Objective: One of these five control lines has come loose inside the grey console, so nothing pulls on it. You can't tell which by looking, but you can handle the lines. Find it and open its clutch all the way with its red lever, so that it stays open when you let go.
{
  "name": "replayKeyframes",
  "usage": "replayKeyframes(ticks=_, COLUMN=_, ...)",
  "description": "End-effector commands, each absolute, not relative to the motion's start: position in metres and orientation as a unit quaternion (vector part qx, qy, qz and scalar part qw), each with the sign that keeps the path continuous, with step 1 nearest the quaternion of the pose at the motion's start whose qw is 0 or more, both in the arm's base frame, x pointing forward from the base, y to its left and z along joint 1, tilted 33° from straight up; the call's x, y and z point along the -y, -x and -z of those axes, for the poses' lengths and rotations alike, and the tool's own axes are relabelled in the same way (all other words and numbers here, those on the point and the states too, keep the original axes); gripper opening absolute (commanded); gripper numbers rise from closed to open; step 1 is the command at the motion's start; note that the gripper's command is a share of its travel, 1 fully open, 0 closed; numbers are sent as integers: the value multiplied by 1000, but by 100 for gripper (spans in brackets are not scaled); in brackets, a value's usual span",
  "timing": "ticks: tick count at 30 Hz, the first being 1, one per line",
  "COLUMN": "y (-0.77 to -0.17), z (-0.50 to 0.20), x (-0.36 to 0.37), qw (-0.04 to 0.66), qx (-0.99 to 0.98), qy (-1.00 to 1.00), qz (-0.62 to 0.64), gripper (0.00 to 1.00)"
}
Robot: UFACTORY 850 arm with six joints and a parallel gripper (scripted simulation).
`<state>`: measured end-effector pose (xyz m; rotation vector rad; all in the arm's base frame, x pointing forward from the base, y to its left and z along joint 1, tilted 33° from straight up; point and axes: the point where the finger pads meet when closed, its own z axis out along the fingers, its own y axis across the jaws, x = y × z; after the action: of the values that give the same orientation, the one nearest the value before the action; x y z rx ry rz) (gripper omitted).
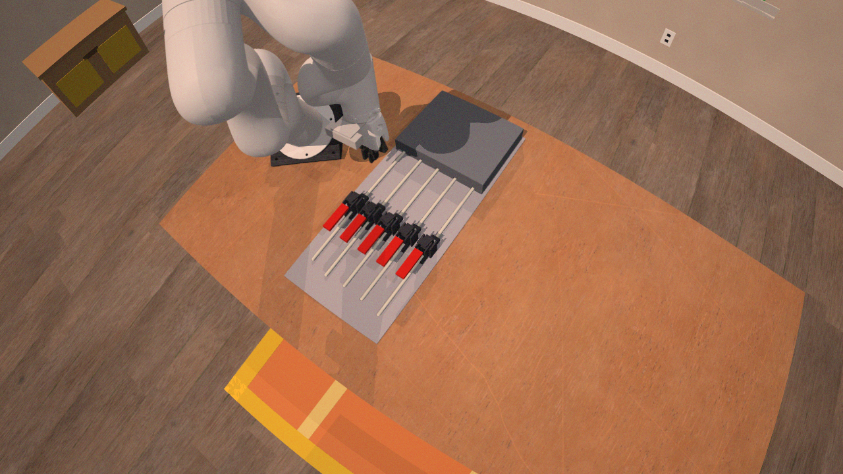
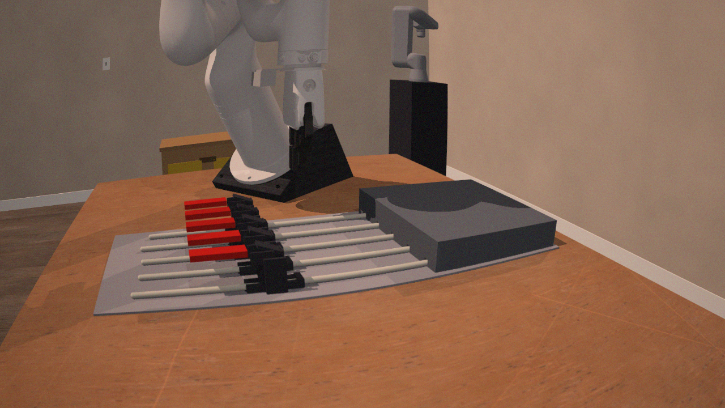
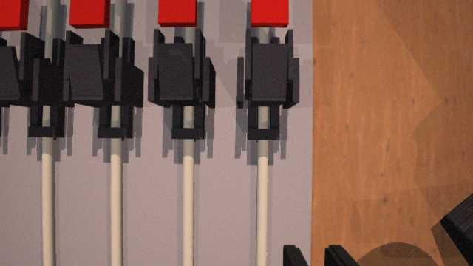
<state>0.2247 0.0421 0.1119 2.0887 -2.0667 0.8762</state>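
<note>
A grey console point(image 1: 456, 141) sits at the far end of a grey plate point(image 1: 353, 288). Five beige lines run out of it, each through a black clutch with a red lever. The levers point(image 1: 371, 238) all lie flat, also in the exterior view point(image 2: 212, 225). My gripper point(image 1: 372, 152) hovers above the table beside the line nearest my base point(image 1: 386, 170), close to the console. Its fingers are nearly together and hold nothing. In the wrist view the fingertips sit just right of the outermost line point(image 3: 262, 207), over the plate's edge, below that line's clutch point(image 3: 268, 74).
My black base point(image 2: 284, 172) stands just behind the gripper. A black pedestal with a white fixture point(image 2: 418, 121) stands at the table's back corner. A wooden cabinet point(image 1: 85, 56) is on the floor. An orange and yellow strip point(image 1: 318, 418) lies past the table's near edge.
</note>
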Motion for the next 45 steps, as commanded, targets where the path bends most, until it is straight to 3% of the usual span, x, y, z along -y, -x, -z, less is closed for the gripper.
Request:
replayKeyframes(ticks=1, y=-225, z=-112, x=-42, qw=37, qx=674, qy=-681, qz=-286, gripper=0)
replayKeyframes(ticks=26, y=-226, z=-109, x=-41, qw=37, qx=674, qy=-681, qz=-286, gripper=0)
replayKeyframes(ticks=45, y=-246, z=-59, x=-15, qw=37, qx=674, qy=-681, qz=-286, gripper=0)
